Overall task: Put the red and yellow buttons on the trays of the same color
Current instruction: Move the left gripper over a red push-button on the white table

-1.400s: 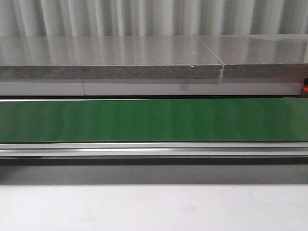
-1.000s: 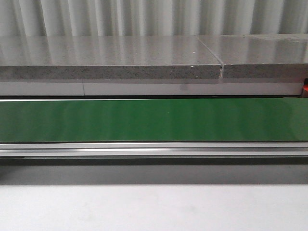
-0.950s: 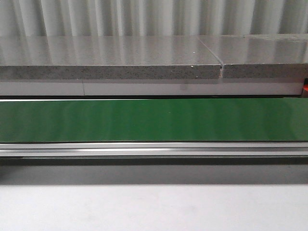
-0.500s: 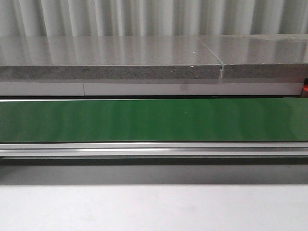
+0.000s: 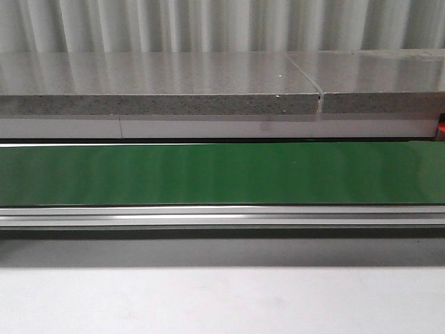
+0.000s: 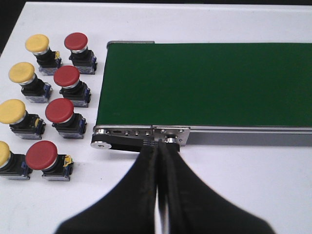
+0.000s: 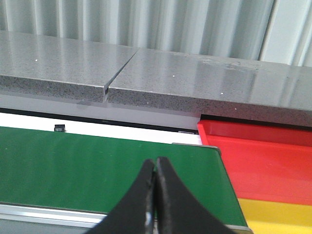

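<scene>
Eight buttons stood on the white surface (image 6: 253,185) in the left wrist view, set in two columns just off the end of the green belt (image 6: 204,83). Four yellow buttons made the outer column: (image 6: 37,44), (image 6: 21,73), (image 6: 11,111) and one cut off by the picture's edge (image 6: 3,153). Four red buttons made the column nearer the belt: (image 6: 76,42), (image 6: 67,76), (image 6: 59,110) and (image 6: 42,155). Each sat upright on a dark base, apart from its neighbours, and none lay on the belt.

The left tool (image 6: 160,165) hung over the white surface just short of the belt's end roller, its two black fingers pressed together with nothing between them. The right tool (image 7: 156,187) was likewise pressed together and held nothing; it hung over the belt's other end. Beyond that end lay the red tray (image 7: 258,156), and next to it the yellow tray (image 7: 275,214), the two touching along one edge. No button showed in the visible part of either tray.

From the front, only the bare green belt (image 5: 222,174) ran across the picture above its metal rail (image 5: 222,217), with a grey speckled stone ledge (image 5: 153,83) behind it and a ribbed metal wall (image 5: 208,24) beyond. Neither tool appeared in that view.
</scene>
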Action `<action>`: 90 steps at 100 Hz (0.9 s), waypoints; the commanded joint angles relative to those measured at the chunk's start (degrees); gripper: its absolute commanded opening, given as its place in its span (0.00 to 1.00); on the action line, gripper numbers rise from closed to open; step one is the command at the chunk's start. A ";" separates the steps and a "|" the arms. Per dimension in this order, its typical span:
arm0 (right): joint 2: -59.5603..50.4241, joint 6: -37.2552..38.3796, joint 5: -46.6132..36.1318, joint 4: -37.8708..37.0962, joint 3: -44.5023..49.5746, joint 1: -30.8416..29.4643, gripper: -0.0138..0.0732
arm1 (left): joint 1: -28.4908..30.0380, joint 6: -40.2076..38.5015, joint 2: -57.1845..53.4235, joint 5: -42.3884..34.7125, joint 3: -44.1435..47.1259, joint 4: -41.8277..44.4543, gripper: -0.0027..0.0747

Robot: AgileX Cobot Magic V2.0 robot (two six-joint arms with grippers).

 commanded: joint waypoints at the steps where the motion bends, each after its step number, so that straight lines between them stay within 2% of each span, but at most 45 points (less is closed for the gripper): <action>1: -0.90 -0.13 -4.40 0.00 -0.33 0.22 0.08 | -0.50 -0.36 1.67 -3.03 -2.10 -0.44 0.01; 15: -0.90 -0.13 -4.40 0.00 -0.33 0.22 0.08 | -0.50 -0.36 3.02 -2.19 -2.10 0.19 0.03; 22: -0.90 -0.13 -4.40 0.00 -0.33 0.22 0.08 | -0.50 -0.36 3.40 -1.78 -2.10 0.19 0.12; 29: -0.90 -0.13 -4.40 0.00 -0.33 0.22 0.08 | -0.50 -0.36 3.46 -1.54 -2.10 0.19 0.29; 41: -0.90 -0.13 -4.40 0.00 -0.33 0.22 0.08 | -0.50 -0.36 3.46 -1.54 -2.10 0.19 0.66; 45: -0.90 -0.13 -4.40 0.00 -0.33 0.22 0.08 | -0.50 -0.36 3.46 -1.78 -2.10 0.19 0.75; 51: -0.90 -0.13 -4.40 0.00 -0.33 0.22 0.08 | -0.50 -0.36 3.46 -2.35 -2.10 0.19 0.82; 69: -0.90 -0.13 -4.40 0.00 -0.33 0.22 0.08 | -0.50 -0.93 3.55 -2.57 -2.10 -1.48 0.83; 90: -0.90 -0.13 -4.40 0.00 -0.33 0.22 0.08 | -0.50 -13.80 5.92 -1.94 -2.10 4.09 0.83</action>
